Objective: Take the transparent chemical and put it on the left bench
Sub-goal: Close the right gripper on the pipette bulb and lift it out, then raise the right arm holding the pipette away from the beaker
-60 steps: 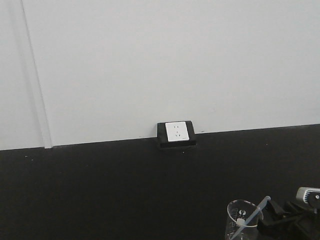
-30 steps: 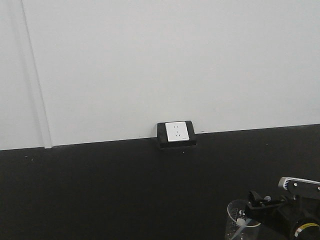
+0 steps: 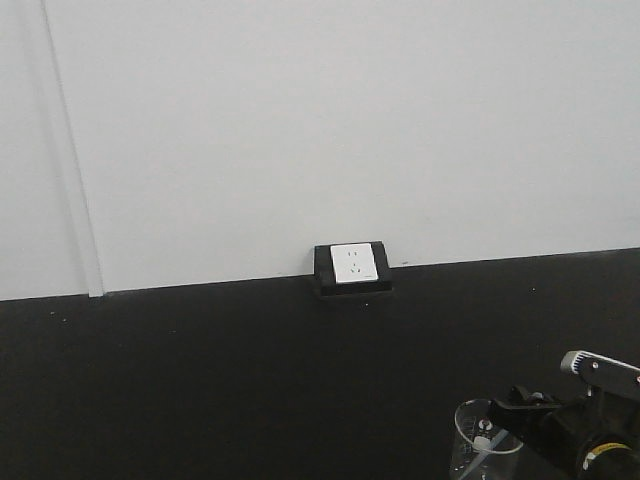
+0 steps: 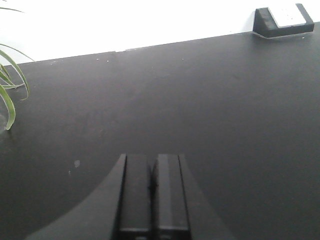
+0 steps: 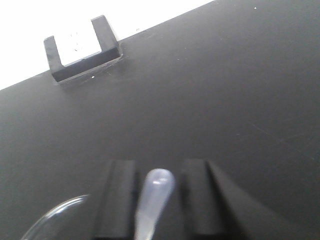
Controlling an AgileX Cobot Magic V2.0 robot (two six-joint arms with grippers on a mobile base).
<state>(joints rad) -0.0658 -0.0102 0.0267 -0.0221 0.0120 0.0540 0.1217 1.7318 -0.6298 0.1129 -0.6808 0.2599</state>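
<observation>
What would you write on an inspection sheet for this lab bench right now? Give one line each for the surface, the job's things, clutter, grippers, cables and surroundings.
Surface: black benchtop, matte, bare apart from a few pale specks.
Job's things: pipette leans in the glass beaker, bulb end up.
Clutter: nothing seen.
Grippers: right gripper open, its fingers either side of the pipette bulb, not yet closed on it; left gripper shut, empty, over bare bench.
Cables: nothing seen.
Surroundings: white wall; wall socket at the bench's back edge; plant leaves at the edge of the left wrist view.
</observation>
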